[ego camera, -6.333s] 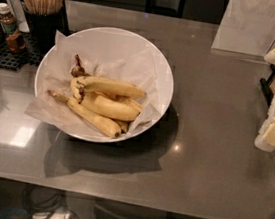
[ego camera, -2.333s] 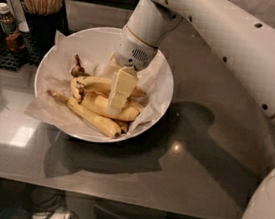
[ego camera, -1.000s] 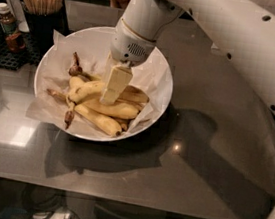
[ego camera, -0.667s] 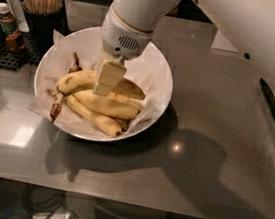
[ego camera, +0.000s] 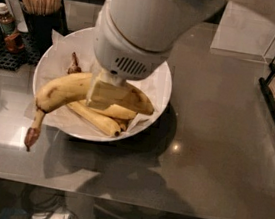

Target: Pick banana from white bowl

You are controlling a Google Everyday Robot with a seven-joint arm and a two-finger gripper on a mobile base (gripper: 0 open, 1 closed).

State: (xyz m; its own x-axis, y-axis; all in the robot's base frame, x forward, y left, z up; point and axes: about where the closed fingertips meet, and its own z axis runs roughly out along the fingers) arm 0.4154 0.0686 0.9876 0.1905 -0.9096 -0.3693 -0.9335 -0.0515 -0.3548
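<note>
Yellow and faintly bruised, the banana (ego camera: 62, 90) now hangs over the white bowl (ego camera: 164, 92), clamped mid-length in the gripper (ego camera: 107, 93) and lifted off the other bananas (ego camera: 100, 120) it lay among. The pick looks nearly complete.

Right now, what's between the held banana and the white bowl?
In the camera view, several other bananas on parchment paper lie beneath the banana, which the gripper grips over the white bowl.
</note>
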